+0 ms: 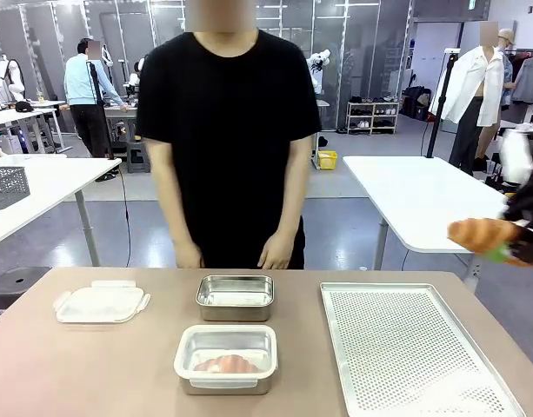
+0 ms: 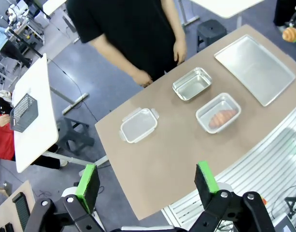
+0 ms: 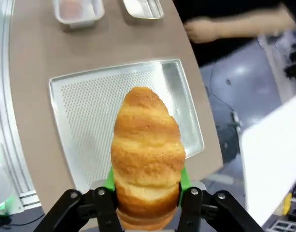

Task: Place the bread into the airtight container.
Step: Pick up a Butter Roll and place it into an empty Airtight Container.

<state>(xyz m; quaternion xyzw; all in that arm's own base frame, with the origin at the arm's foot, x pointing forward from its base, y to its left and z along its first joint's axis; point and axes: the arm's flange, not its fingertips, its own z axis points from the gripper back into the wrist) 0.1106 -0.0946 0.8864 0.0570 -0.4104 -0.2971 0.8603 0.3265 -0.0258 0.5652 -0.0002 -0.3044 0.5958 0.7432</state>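
Golden-brown, ridged, croissant-like bread (image 3: 147, 150)

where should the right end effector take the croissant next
Probably leftward and down toward the empty rectangular steel container: the right end effector grips the golden croissant high near the perforated metal tray, and the nearer rectangular container already holds bread.

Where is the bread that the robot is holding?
The bread is at the front view's far right edge, held in the air by the right gripper, up above the right side of the metal tray.
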